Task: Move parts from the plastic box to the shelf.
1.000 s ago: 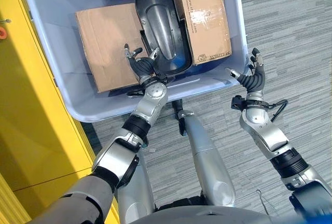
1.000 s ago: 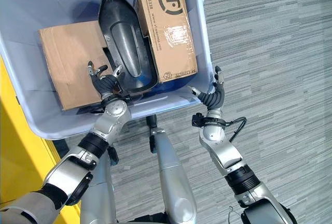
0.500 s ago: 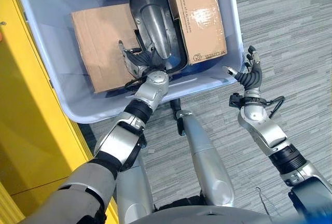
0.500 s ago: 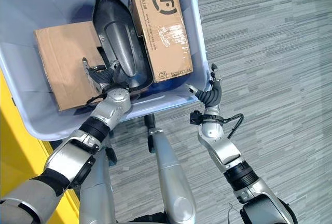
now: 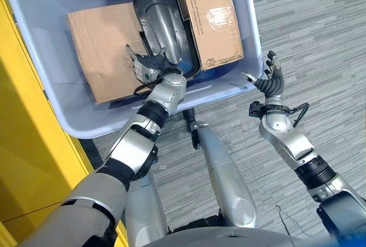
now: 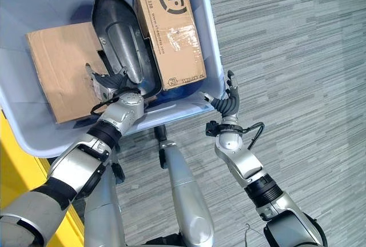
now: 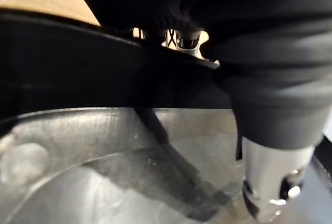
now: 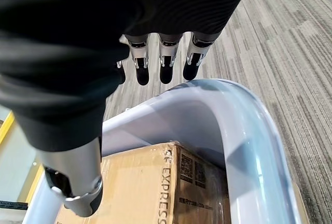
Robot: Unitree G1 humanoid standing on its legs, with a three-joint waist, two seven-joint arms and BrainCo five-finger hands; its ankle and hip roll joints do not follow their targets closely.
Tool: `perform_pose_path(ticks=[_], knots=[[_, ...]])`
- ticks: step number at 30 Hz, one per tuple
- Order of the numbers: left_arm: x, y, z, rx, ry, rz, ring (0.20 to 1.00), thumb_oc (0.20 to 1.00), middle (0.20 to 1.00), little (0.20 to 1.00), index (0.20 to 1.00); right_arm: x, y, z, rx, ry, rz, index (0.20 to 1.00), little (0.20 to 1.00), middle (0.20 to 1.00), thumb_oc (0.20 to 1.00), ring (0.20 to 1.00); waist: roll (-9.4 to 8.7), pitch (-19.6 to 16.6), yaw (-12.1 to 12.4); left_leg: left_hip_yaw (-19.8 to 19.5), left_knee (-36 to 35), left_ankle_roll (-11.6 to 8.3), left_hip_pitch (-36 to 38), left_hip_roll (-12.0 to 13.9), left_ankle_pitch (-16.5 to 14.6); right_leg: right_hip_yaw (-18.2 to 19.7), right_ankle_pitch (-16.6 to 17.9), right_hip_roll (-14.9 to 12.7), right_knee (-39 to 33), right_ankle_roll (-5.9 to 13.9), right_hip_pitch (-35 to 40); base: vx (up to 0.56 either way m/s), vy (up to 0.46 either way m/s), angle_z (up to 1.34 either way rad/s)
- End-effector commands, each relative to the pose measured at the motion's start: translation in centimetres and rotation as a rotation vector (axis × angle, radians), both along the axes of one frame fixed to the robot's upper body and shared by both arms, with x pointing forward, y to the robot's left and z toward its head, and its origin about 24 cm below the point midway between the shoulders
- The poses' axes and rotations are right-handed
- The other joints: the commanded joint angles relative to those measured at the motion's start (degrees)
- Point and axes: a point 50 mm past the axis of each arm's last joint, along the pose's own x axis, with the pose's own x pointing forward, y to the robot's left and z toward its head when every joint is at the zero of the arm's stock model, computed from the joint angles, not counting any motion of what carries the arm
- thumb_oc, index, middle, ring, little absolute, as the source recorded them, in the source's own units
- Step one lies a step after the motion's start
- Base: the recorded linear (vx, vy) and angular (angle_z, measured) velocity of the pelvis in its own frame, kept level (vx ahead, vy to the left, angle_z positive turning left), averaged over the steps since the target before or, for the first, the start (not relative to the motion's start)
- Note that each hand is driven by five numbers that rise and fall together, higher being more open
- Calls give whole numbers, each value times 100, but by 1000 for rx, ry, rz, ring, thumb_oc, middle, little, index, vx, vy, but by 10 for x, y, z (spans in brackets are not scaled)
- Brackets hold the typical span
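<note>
The pale blue plastic box [image 5: 171, 103] holds a flat cardboard box [image 5: 94, 41], a black curved part [image 5: 163, 21] and a taped cardboard box [image 5: 209, 18]. My left hand [image 5: 146, 67] reaches over the box's near rim. Its fingers are spread open above the flat cardboard, at the lower end of the black part. In the left wrist view the black part's rim [image 7: 104, 79] crosses in front of the fingers. My right hand [image 5: 271, 81] hangs open outside the box, just off its near right corner [image 8: 244, 120], holding nothing.
A yellow shelf unit [image 5: 28, 161] stands close along the box's left side. Grey striped carpet [image 5: 320, 41] spreads to the right of the box and under my right hand.
The camera has shifted a little. My left hand has pushed slightly deeper over the rim towards the black part. My right hand has stayed open by the box's corner.
</note>
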Motion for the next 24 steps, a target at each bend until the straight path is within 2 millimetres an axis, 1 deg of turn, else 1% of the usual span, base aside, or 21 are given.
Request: perform_pose_path(ticks=[1, 6, 8, 11, 12, 14, 15, 18, 21, 22, 24], knots=[[-22, -1, -81, -104, 378, 7, 1000, 1000, 1000, 1000, 1000, 3, -6, 23, 29, -88, -20, 1000, 1000, 1000, 1000, 1000, -115, 264, -130, 154, 708, -55, -169, -27, -730, -352, -58, 260, -328, -32, 166, 1, -32, -4], [-22, -2, -84, -84, 403, -24, 1000, 1000, 1000, 1000, 1000, 3, -5, 24, 36, -91, -20, 1000, 1000, 1000, 1000, 1000, -106, 264, -138, 145, 752, -53, -237, -15, -738, -350, -51, 252, -315, -36, 97, -5, -29, -1], [-23, 0, -88, -54, 450, -45, 1000, 1000, 1000, 1000, 1000, 4, -5, 24, 39, -91, -22, 1000, 1000, 1000, 1000, 1000, -101, 264, -150, 148, 757, -55, -250, -15, -740, -344, -40, 247, -339, -38, 90, -6, -41, 1], [-24, 2, -90, -47, 467, -42, 1000, 1000, 1000, 1000, 1000, 4, -5, 25, 39, -90, -21, 1000, 1000, 1000, 1000, 1000, -102, 264, -174, 152, 788, -52, -261, -5, -751, -335, -30, 247, -324, -43, 64, -2, -22, -1], [-23, 2, -93, -50, 511, -82, 573, 573, 573, 573, 573, 4, -5, 26, 40, -93, -20, 1000, 1000, 1000, 1000, 1000, -102, 264, -195, 162, 819, -56, -288, 6, -756, -334, -25, 243, -326, -49, 40, -4, -34, -5], [-23, 2, -93, -60, 504, -89, 313, 313, 313, 313, 313, 4, -6, 27, 41, -94, -20, 1000, 1000, 1000, 1000, 1000, -93, 264, -207, 163, 819, -56, -298, 7, -755, -329, -20, 240, -338, -53, 29, -6, -20, -5], [-22, 4, -94, -61, 513, -110, 200, 200, 200, 200, 200, 4, -7, 28, 40, -96, -19, 1000, 1000, 1000, 1000, 1000, -81, 264, -225, 167, 829, -50, -302, 7, -766, -320, -18, 241, -329, -55, 10, -4, -17, -4], [-23, 5, -94, -82, 505, -73, 200, 200, 200, 200, 200, 4, -8, 28, 44, -90, -16, 1000, 1000, 1000, 1000, 1000, -61, 264, -243, 167, 850, -47, -321, 5, -779, -308, -23, 235, -325, -57, -12, -1, -9, -3], [-24, 5, -99, -112, 557, -107, 200, 200, 200, 200, 200, 3, -8, 30, 43, -104, -24, 1000, 1000, 1000, 1000, 1000, -51, 264, -252, 165, 890, -46, -355, 4, -797, -308, -25, 231, -314, -64, -45, -2, -9, -2], [-25, 4, -103, -154, 576, -140, 200, 200, 200, 200, 200, 3, -9, 31, 45, -111, -28, 1000, 1000, 1000, 1000, 1000, -59, 264, -262, 163, 923, -45, -375, 9, -811, -311, -25, 224, -298, -66, -65, 0, 0, 0], [-26, 4, -106, -194, 562, -125, 200, 200, 200, 200, 200, 4, -10, 33, 41, -112, -26, 1000, 1000, 1000, 1000, 1000, -66, 264, -279, 170, 951, -42, -388, 15, -821, -317, -25, 226, -284, -73, -83, 0, 0, 0]])
